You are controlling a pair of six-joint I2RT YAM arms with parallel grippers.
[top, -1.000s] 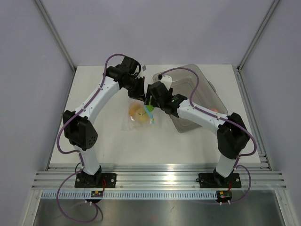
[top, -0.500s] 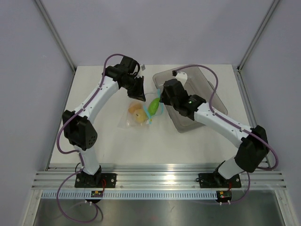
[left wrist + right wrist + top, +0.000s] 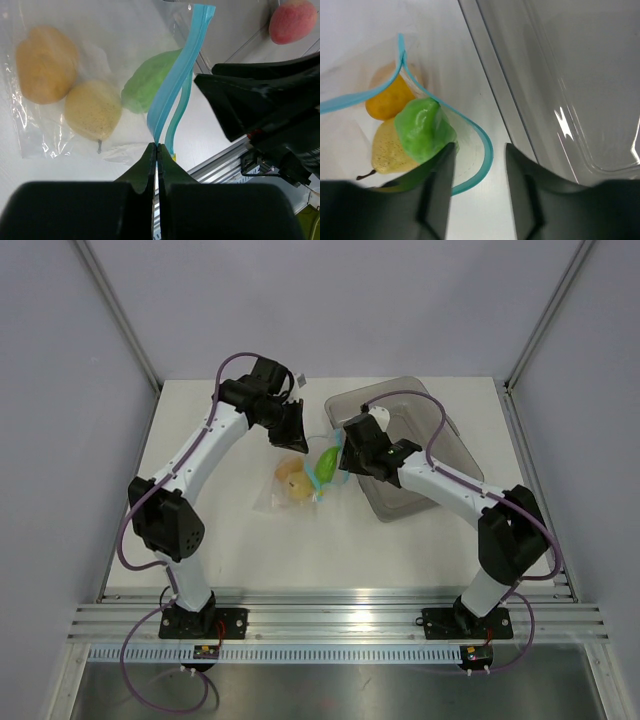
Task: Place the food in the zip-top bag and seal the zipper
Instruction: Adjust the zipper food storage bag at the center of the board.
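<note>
The clear zip-top bag (image 3: 290, 490) lies on the table with its mouth held open. My left gripper (image 3: 157, 146) is shut on one side of the light blue zipper (image 3: 172, 85) and holds it up; it also shows in the top view (image 3: 295, 438). The orange food (image 3: 45, 65) and the yellow food (image 3: 92, 110) are inside the bag. The green food (image 3: 422, 130) sits in the bag's mouth. My right gripper (image 3: 477, 185) is open and empty, just right of the mouth, next to the green food (image 3: 326, 465). The red-pink food (image 3: 292, 22) lies in the tray.
A grey translucent tray (image 3: 420, 425) stands right of the bag, under my right arm; its wall (image 3: 520, 90) runs close past the right gripper. The table's aluminium rail lies along the near edge.
My right gripper has let go of the green food at the bag's mouth and drawn back toward the tray. My left gripper has stayed shut on the zipper, almost still.
</note>
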